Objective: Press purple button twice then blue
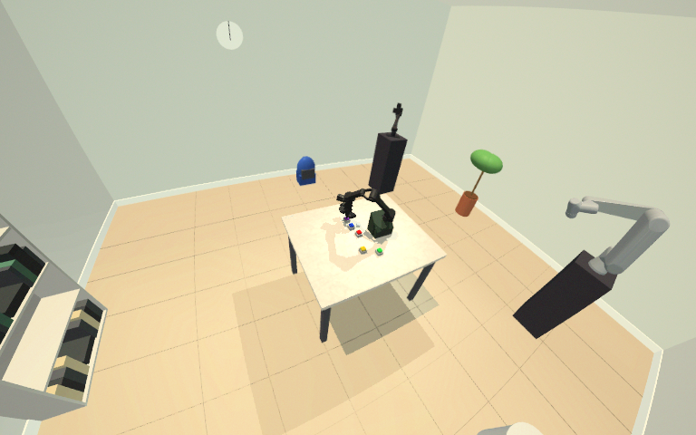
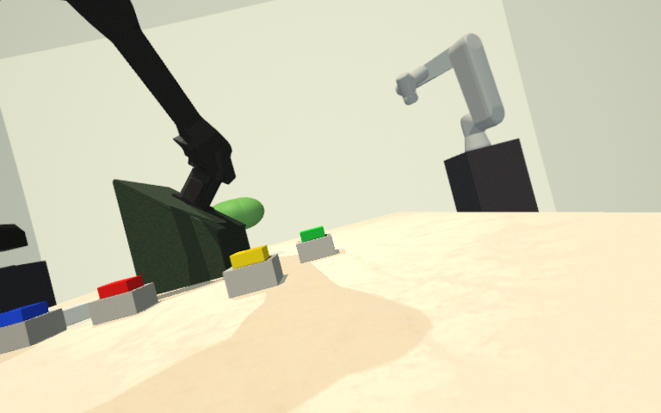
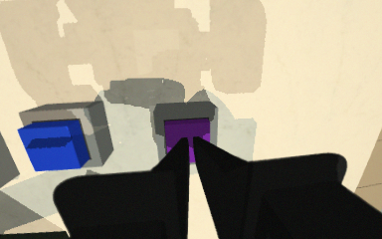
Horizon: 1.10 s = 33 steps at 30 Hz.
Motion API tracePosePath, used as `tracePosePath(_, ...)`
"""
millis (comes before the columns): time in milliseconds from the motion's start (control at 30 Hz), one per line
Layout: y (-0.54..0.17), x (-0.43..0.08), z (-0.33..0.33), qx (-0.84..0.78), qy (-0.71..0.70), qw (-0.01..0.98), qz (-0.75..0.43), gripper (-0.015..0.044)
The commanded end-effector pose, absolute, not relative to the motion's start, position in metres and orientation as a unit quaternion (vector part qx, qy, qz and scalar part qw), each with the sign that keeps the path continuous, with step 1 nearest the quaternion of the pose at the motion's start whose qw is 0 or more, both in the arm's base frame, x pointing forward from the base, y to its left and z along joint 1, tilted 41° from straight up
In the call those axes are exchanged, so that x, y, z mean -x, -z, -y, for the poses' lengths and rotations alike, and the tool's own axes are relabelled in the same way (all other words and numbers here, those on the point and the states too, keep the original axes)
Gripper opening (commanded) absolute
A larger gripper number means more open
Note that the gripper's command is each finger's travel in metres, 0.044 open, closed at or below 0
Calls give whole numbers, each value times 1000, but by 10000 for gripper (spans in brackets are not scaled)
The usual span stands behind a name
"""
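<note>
The purple button [image 1: 346, 218] [image 3: 186, 127] sits in a grey housing near the middle of the table's far edge. My gripper [image 1: 351, 215] [image 3: 190, 142] is shut and empty, with its fingertips over the purple cap; they overlap its near part in the wrist view. Whether they touch the cap or how far it is down cannot be told. The blue button [image 1: 351, 226] [image 2: 24, 312] [image 3: 52, 149] is beside the purple one, left of my fingers in the wrist view, with its cap raised. The purple button and my fingertips are out of view in the exterior view.
The red button [image 1: 358, 232] [image 2: 119, 286], yellow button [image 1: 362, 249] [image 2: 249, 256] and green button [image 1: 379, 251] [image 2: 312, 234] stand farther along the table [image 1: 328, 292]. A small pale block [image 1: 358, 225] [image 2: 77, 314] lies near blue and red. The dark green arm base [image 1: 380, 226] [image 2: 160, 243] stands behind.
</note>
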<state>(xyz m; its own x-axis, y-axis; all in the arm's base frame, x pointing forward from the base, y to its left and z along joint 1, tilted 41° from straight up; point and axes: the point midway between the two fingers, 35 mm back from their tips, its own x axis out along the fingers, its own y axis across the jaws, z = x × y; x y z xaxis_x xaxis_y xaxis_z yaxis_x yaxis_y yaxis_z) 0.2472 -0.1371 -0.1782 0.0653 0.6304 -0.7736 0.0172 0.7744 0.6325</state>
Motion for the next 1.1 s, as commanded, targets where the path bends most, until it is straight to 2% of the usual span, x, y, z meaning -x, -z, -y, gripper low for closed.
tracePosePath(0,180,-247,134,-255,-224,684,-646,20)
tracePosePath(1067,161,-245,150,-254,-224,684,-646,20)
